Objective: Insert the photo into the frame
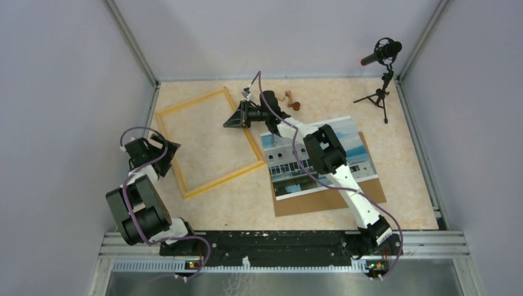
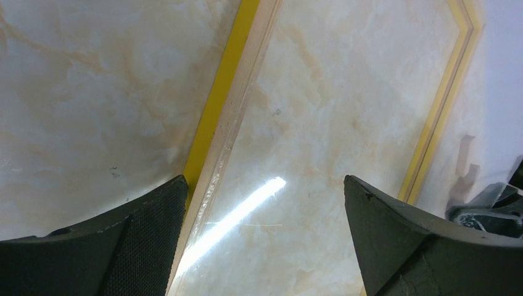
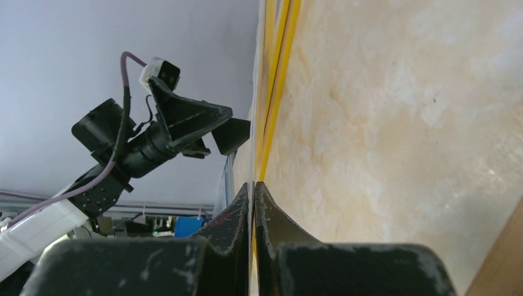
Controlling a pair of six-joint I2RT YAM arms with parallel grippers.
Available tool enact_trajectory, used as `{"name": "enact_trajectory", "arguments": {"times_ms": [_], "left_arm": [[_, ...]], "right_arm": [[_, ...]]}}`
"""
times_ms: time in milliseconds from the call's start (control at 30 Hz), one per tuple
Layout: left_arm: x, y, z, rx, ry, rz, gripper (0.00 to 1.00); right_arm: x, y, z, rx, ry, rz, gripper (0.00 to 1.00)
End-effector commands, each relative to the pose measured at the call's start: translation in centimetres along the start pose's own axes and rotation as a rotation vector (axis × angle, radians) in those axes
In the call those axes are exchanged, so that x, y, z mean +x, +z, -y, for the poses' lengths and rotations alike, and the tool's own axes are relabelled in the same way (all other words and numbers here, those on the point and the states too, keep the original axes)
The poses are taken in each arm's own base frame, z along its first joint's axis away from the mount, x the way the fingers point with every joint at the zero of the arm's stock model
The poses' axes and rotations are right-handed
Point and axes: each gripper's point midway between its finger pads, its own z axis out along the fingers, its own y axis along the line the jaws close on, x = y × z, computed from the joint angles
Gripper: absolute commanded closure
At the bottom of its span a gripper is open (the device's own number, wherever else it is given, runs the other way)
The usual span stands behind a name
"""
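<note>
— Photo [image 1: 288,174], position?
— Flat and picture side up, at 3 o'clock on the table [image 1: 234,209], turned a little off square. It lies on a brown backing board [image 1: 327,203] that shows past its near and 3 o'clock edges. The right arm crosses over the photo, so its middle is hidden.
— Frame [image 1: 190,102]?
— Yellow-orange, at 9 to 10 o'clock on the table. Its near 3 o'clock corner comes up to the photo's 9 o'clock edge; cannot tell whether they touch. Left wrist view shows a glare streak between the rails, which looks like a clear pane, with the marbled table beneath.
— Right hand [image 1: 237,117]?
— Clenched on the edge of a thin clear sheet, above the inside of the frame, near its 3 o'clock rail. In the right wrist view the fingertips are pinched together and the sheet's thin pale edge runs straight out from between them.
— Left hand [image 1: 165,148]?
— Released, spread wide, grasping nothing. It sits at the frame's 9 o'clock rail. In its wrist view the rail passes just beside one finger [image 2: 154,234], and the other finger is over the area inside the frame.
— Anything else?
— Microphone [image 1: 382,52] on a tripod in the far corner, at 1 o'clock.
</note>
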Motion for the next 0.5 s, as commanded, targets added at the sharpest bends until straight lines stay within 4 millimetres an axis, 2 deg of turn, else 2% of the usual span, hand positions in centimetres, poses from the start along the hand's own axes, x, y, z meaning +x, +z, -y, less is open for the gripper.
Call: {"name": "enact_trajectory", "arguments": {"times_ms": [0,267,467], "left_arm": [[-1.8,-0.5,2.2,0.078,0.015,0.05,0.01],[-1.8,-0.4,2.1,0.075,0.014,0.045,0.01],[-1.9,-0.4,2.1,0.07,0.016,0.047,0.01]], "right_arm": [[-2.1,0.1,-1.9,-0.013,-0.101,0.031,1.0],[-2.3,-0.2,-0.4,0.046,-0.078,0.045,1.0],[-2.3,-0.3,-0.3,0.055,-0.083,0.038,1.0]]}}
